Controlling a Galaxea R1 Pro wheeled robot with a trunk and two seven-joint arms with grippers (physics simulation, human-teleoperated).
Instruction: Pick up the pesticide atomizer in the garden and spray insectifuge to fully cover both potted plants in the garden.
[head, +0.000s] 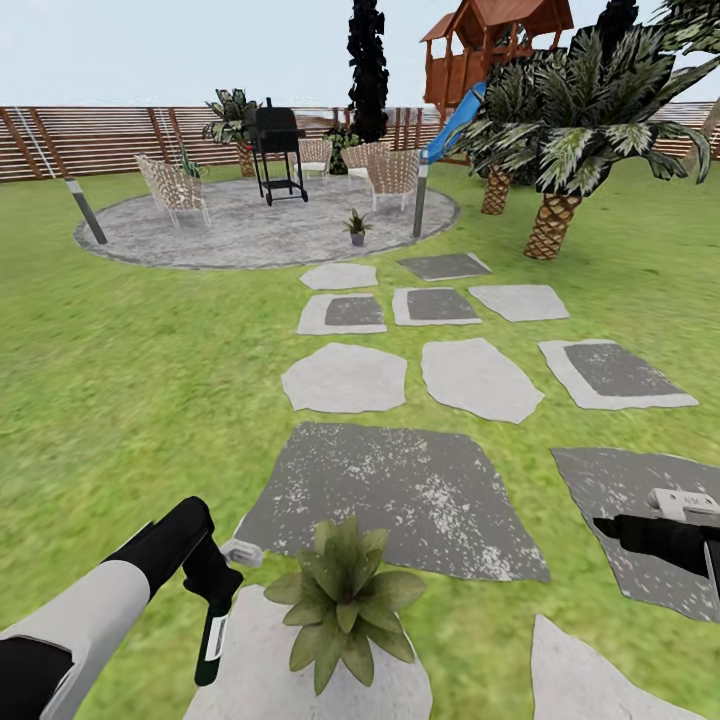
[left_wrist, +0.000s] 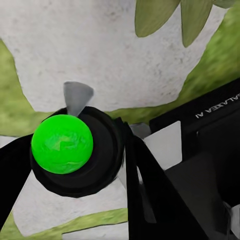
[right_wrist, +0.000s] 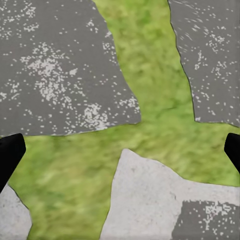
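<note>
1. The pesticide atomizer (head: 214, 618) hangs in the left gripper (head: 212, 580), whose fingers pinch it, its whitish head (head: 242, 551) toward the near potted plant (head: 343, 598).
2. This plant stands on a pale stone (head: 250, 660); the second potted plant (head: 357, 227) is far away on the round patio (head: 200, 235).
3. On the left gripper body I read "GALAXEA AI" (left_wrist: 216, 106).
4. The right gripper (right_wrist: 120, 150) is spread wide above grass (right_wrist: 165, 125) and stepping stones (right_wrist: 60, 70).

This is a backyard garden. Green grass (head: 120, 380) covers the ground, with grey stepping stones (head: 345, 378) leading to a round patio (head: 250, 228). There are chairs (head: 172, 187), a black grill (head: 278, 150), a playhouse with a blue slide (head: 455, 120), palm trees (head: 560, 130) and a wooden fence (head: 90, 140).
</note>
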